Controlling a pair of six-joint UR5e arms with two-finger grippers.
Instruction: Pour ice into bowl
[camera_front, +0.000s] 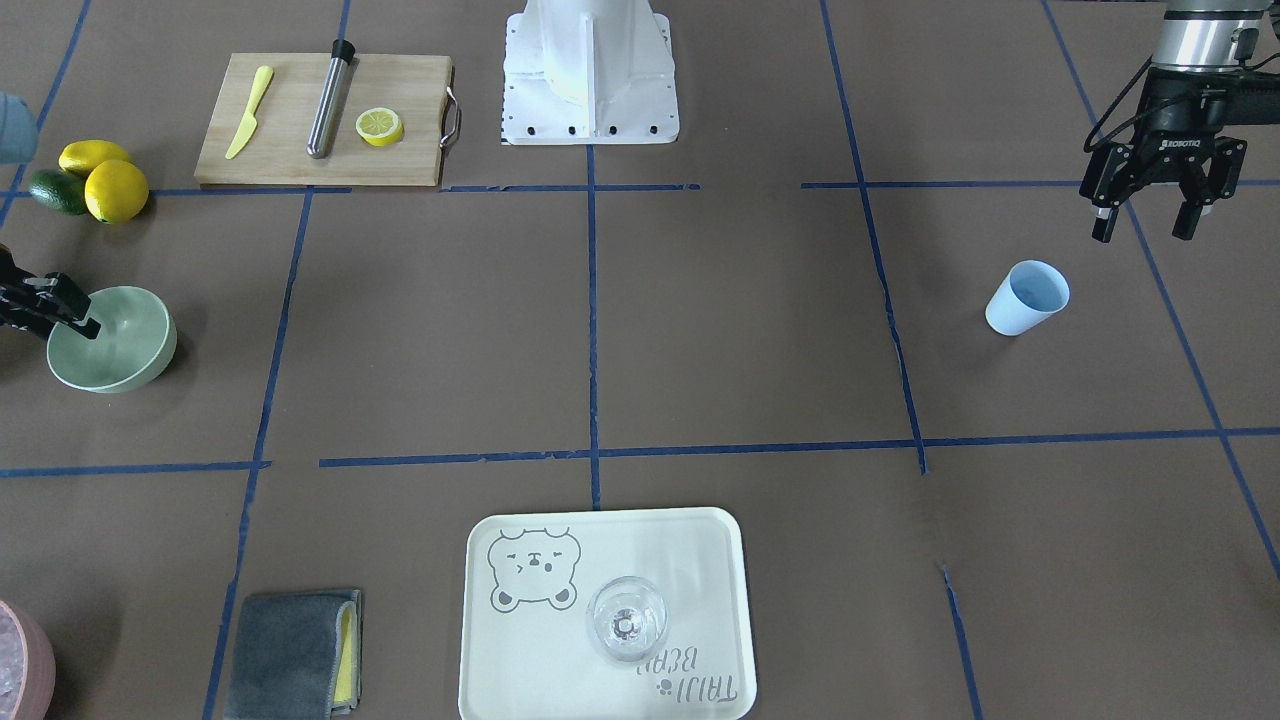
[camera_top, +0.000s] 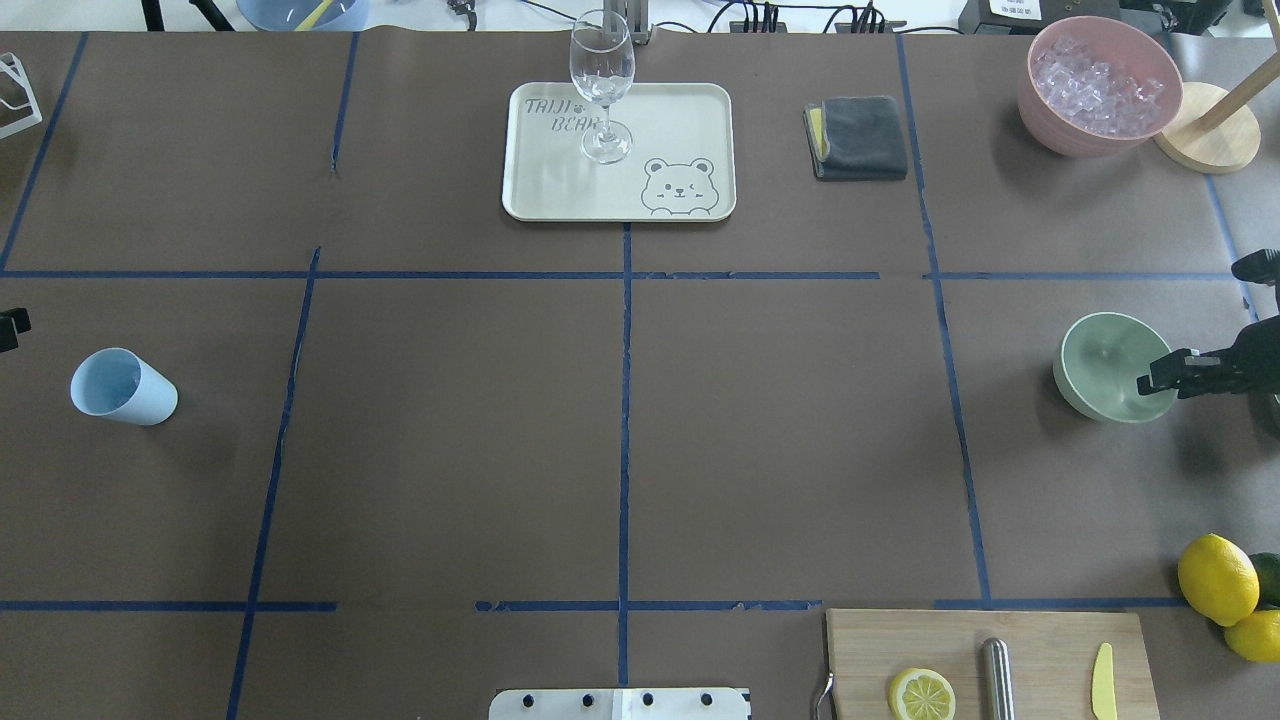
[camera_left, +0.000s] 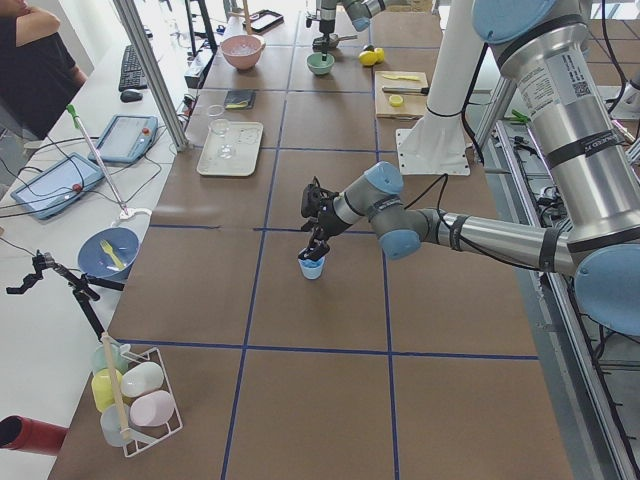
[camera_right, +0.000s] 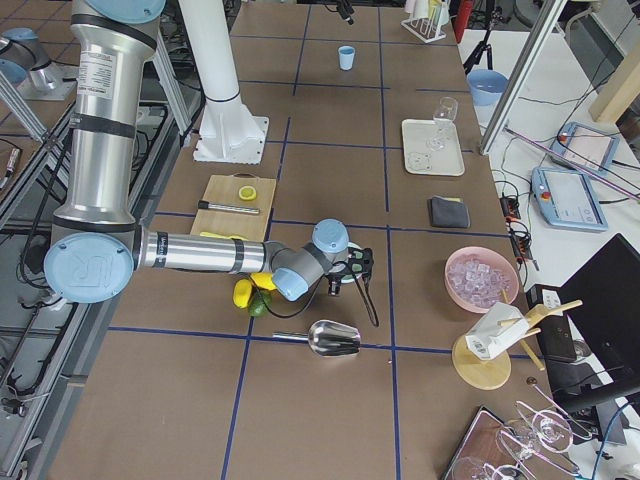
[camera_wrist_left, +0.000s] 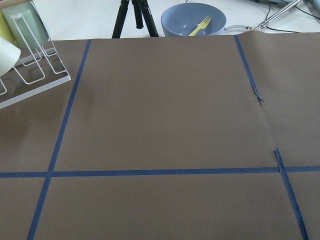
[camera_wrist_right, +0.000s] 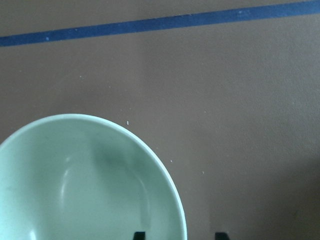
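The pale mint-green bowl (camera_front: 125, 350) stands well in from the table's edge on my right side, and it also shows in the overhead view (camera_top: 1100, 365). My right gripper (camera_front: 78, 315) is at its rim. In the right wrist view its fingertips (camera_wrist_right: 140, 235) stand apart on either side of the rim of the bowl (camera_wrist_right: 90, 190), which is empty. My left gripper (camera_front: 1143, 232) is open and empty, raised beside the upright light blue cup (camera_front: 1027, 297). No clear ice cubes show inside the cup.
A pink bowl (camera_top: 1060, 135) of ice stands at the far right, with a grey cloth (camera_top: 860, 135) beside it. A wine glass (camera_top: 602, 90) stands on a tray (camera_top: 690, 120). Near the base is a cutting board (camera_top: 1040, 640). Lemons (camera_top: 1215, 578) lie nearby.
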